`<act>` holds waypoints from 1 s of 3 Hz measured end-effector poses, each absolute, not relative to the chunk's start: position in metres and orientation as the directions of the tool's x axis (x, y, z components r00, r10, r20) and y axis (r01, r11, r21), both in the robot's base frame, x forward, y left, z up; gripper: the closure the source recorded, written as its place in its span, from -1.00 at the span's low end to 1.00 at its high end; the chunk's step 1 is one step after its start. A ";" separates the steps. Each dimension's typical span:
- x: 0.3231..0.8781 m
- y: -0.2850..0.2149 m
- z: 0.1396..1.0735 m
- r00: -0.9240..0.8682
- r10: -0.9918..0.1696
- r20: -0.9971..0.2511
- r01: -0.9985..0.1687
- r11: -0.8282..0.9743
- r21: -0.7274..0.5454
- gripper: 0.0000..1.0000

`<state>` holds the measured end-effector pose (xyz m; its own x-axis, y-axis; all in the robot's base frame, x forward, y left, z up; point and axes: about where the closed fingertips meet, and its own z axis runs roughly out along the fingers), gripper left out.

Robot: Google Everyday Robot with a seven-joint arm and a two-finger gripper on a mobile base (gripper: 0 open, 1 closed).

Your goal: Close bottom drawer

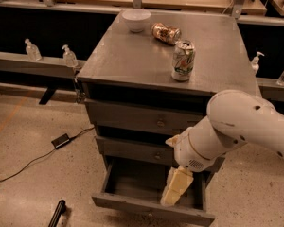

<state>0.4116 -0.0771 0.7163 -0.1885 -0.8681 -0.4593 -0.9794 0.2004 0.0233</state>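
The bottom drawer [132, 203] of the grey cabinet [132, 60] stands pulled out, its shallow box open and empty, its front edge near the bottom of the camera view. The top drawer [137, 117] and middle drawer [132, 148] are pushed in. My gripper [174, 189], cream-coloured, hangs from the white arm [236, 126] and points down into the right part of the open drawer, just behind its front panel.
On the cabinet top stand a white bowl [136, 19], a crushed can lying on its side [166, 32] and an upright soda can [182, 60]. A cable with a black adapter [60, 140] lies on the floor at left. Small bottles [69, 56] sit on a ledge behind.
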 end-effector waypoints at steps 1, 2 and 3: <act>0.415 -0.078 0.708 -0.188 -0.857 -0.480 -0.981 0.187 0.050 -1.00; 0.396 -0.078 0.656 -0.202 -0.823 -0.531 -0.979 0.167 0.114 -1.00; 0.358 -0.105 0.535 -0.287 -0.720 -0.632 -0.957 0.237 0.166 -1.00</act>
<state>0.3576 -0.1053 0.5349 -0.2874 -0.7201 -0.6316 -0.9574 0.2365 0.1659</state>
